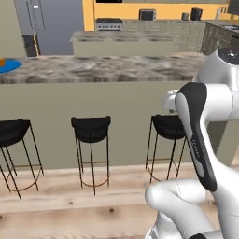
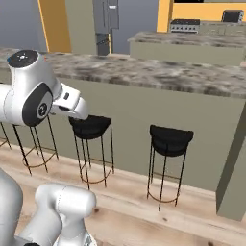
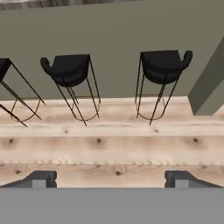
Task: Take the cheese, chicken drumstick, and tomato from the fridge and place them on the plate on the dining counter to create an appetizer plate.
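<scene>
Dining counter [image 1: 107,70] runs across the front, its marble edge overhanging an olive base wall; the right end stops at a square corner post [image 2: 234,182]. Black stools [image 1: 91,128] stand along the base, tucked close to the wall, with a strip of bare wooden floor [image 3: 109,148] between them and the robot. Plate [image 1: 8,66] sits on the counter top at the far left, cut by the picture edge, with something orange on it, too small to identify. Fridge [image 1: 44,21] stands well behind the counter at the back left, door open. A shorter island [image 1: 122,41] lies between the counter and the back wall units, with a clear lane on either side.

No readable writing anywhere.

Arm is folded up close to the base, elbow high, forearm angled down. Claw [image 3: 109,179] points down toward the floor in front of the stools, fingers [image 3: 41,178] spread wide, nothing between them.
</scene>
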### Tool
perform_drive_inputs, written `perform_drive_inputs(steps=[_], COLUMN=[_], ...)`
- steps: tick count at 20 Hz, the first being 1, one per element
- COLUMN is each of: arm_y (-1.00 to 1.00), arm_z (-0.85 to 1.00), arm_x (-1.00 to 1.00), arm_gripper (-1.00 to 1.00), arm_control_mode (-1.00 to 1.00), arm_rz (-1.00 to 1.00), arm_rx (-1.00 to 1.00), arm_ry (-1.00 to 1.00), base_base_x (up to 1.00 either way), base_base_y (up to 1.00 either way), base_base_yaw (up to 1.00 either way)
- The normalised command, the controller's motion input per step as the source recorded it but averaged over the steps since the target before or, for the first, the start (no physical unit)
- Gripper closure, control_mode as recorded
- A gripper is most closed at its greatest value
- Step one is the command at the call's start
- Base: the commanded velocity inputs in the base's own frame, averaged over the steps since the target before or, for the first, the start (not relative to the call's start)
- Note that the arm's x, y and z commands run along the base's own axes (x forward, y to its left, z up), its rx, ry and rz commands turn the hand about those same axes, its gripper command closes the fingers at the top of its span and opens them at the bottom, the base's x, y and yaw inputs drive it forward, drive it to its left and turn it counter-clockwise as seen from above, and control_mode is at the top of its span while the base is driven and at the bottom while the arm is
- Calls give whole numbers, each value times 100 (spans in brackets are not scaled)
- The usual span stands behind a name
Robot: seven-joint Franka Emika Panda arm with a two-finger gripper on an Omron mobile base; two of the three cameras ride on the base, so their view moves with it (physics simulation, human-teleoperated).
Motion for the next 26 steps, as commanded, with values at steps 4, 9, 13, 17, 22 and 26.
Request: perform_drive_inputs(steps=[4,9,13,17,22,26], arm_y=[0,0,0,0,0,0], arm_z=[0,0,0,0,0,0], arm_x=[0,0,0,0,0,0], arm_gripper=[-100,-100,-100,-100,-100,-100], arm_control_mode=[100,100,100,100,100,100], arm_rz=[0,0,0,0,0,0], arm_rx=[0,0,0,0,0,0], arm_ry=[0,0,0,0,0,0], base_base_x=[-70,-50,-28,6,67,100], base_base_y=[-100,-100,-100,-100,-100,-100], base_base_yaw=[0,-4,-8,-13,-16,-13])
